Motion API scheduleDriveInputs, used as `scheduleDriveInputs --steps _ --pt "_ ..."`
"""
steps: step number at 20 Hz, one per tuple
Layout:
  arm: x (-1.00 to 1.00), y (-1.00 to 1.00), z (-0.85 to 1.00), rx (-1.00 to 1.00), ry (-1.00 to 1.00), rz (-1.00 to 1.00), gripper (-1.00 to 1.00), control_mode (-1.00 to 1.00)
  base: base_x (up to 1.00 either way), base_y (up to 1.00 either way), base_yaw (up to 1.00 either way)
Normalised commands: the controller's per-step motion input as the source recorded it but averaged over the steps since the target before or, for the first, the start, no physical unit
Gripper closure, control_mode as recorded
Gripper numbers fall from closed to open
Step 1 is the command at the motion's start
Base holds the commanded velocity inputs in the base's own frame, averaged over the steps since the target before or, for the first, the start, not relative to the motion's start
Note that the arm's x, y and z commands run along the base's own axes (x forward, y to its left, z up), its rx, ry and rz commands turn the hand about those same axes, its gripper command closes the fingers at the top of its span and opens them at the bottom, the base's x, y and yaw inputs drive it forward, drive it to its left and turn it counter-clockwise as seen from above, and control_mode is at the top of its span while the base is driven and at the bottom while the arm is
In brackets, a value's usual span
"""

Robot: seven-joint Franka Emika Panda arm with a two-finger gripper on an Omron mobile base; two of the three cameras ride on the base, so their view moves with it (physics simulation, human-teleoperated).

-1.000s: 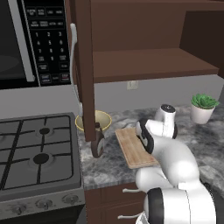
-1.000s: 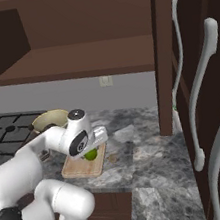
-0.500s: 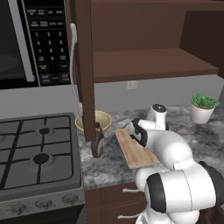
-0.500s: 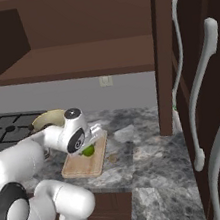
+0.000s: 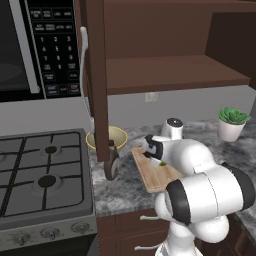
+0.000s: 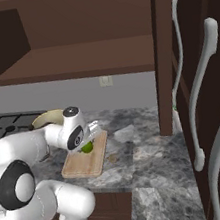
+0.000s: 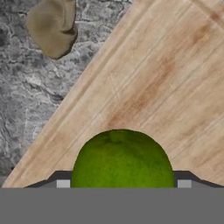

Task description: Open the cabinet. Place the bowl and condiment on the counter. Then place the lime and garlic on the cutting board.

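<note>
Placing the lime is the step: over the board [image 7: 175,78], which lies on the counter [image 6: 149,151], the gripper [image 7: 122,186] grips the lime [image 7: 122,159]; garlic [image 7: 52,26] sits just off the board. Lower until it rests, then release gently to prevent rolling.

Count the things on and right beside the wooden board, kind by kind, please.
cutting board: 1
lime: 1
garlic: 1
bowl: 1
condiment bottle: 1
Total: 5
</note>
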Motion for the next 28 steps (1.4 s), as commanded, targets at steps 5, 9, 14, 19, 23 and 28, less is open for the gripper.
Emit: scheduleDriveInputs --steps 5,9,14,19,23,28 --pt "0.24 0.14 -0.02 0.00 0.00 -0.07 1.00 -1.00 0.00 0.00 0.00" --pt "0.21 0.15 -0.13 0.02 0.00 -0.06 1.00 -1.00 0.00 0.00 0.00" --pt "0.11 0.09 -0.23 0.04 -0.02 -0.05 1.00 -1.00 0.00 0.00 0.00" --pt "0.17 0.12 -0.23 0.04 -0.01 -0.05 1.00 -1.00 0.00 0.00 0.00" --pt "0.20 0.19 -0.31 0.01 0.00 -0.05 -1.00 -1.00 0.00 0.00 0.00" --pt "0.07 0.16 -0.30 0.00 0.00 -0.04 -1.00 -1.00 0.00 0.00 0.00"
